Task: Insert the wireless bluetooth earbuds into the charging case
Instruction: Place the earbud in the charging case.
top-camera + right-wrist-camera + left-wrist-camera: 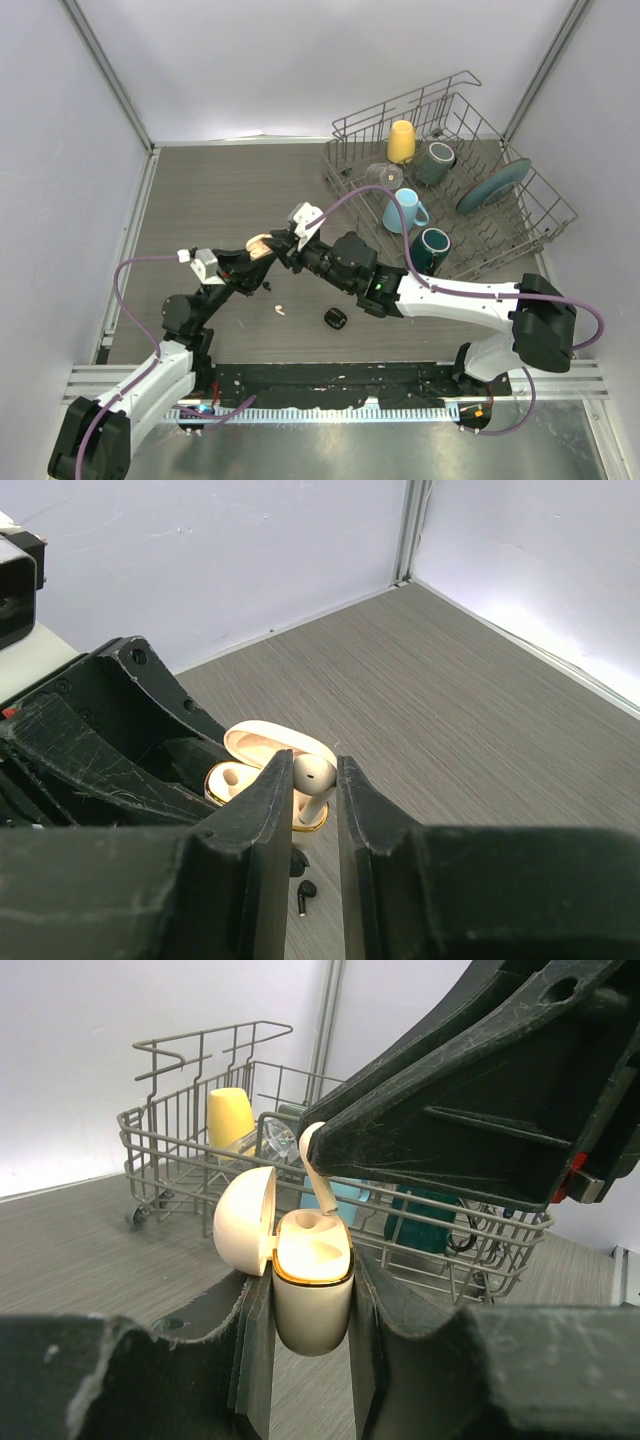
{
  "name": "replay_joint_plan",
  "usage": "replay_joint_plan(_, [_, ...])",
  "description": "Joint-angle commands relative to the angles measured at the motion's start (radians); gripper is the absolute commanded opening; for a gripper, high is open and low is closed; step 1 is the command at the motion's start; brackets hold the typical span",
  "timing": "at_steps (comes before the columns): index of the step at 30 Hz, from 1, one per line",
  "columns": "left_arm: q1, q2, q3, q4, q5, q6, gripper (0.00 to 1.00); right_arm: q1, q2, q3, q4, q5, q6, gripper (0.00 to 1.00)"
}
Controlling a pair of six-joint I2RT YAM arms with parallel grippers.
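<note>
My left gripper is shut on the body of an open cream-white charging case, with its lid swung left. My right gripper is shut on a cream-white earbud and holds it stem-down right over the case's opening. The left wrist view shows the earbud with its stem reaching a slot. In the top view both grippers, the left and the right, meet above the table's middle. A second cream-white earbud lies on the table. Two black earbuds lie on the table below.
A small black object lies on the table near the loose white earbud. A wire dish rack with mugs, a glass and a plate stands at the back right. Grey walls close the table's left, back and right.
</note>
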Motion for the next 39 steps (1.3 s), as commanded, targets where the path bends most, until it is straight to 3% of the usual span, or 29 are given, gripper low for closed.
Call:
replay_joint_plan(1, [0.005, -0.01, 0.015, 0.108, -0.029, -0.007, 0.0, 0.004, -0.02, -0.018, -0.001, 0.002, -0.019, 0.01])
replay_joint_plan(29, [0.004, 0.006, 0.021, 0.116, 0.02, -0.002, 0.0, 0.005, 0.031, 0.04, 0.044, -0.014, -0.013, 0.01])
replay_joint_plan(39, [0.004, -0.019, 0.013, 0.119, -0.021, 0.009, 0.0, 0.005, 0.009, 0.006, 0.039, -0.014, -0.025, 0.01])
